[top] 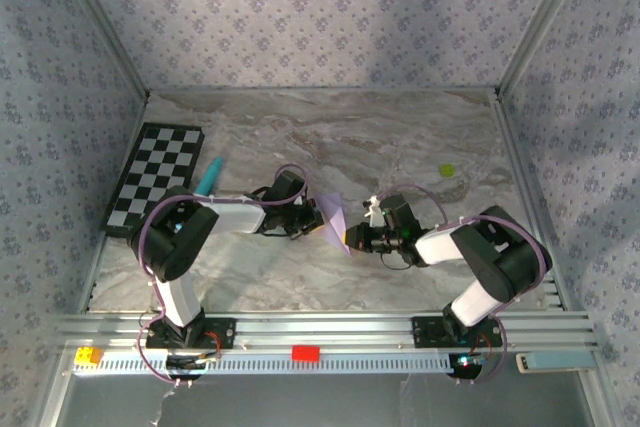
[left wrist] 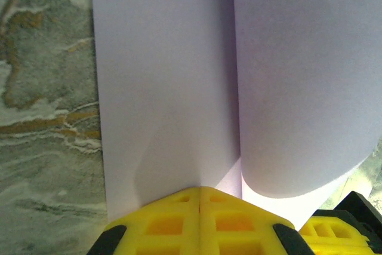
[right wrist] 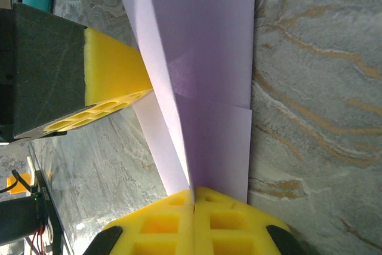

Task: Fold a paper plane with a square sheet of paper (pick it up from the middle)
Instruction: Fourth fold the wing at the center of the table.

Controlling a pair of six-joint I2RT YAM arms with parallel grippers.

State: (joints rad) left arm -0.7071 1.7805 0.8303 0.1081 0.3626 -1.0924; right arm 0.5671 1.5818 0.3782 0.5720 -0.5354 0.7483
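The pale lilac sheet of thin paper, creased into a narrower folded shape, is held between the two grippers above the grey marbled worktop, well to the right of the black-and-white checkered board. The left gripper is clenched on the paper's side nearer the board. In its wrist view the left gripper pinches the sheet, one layer flat and another curling beside it. The right gripper clamps the side farther from the board. Its wrist view shows the right gripper pressing on a sharp crease in the paper. A teal pen lies just beside the board's right edge.
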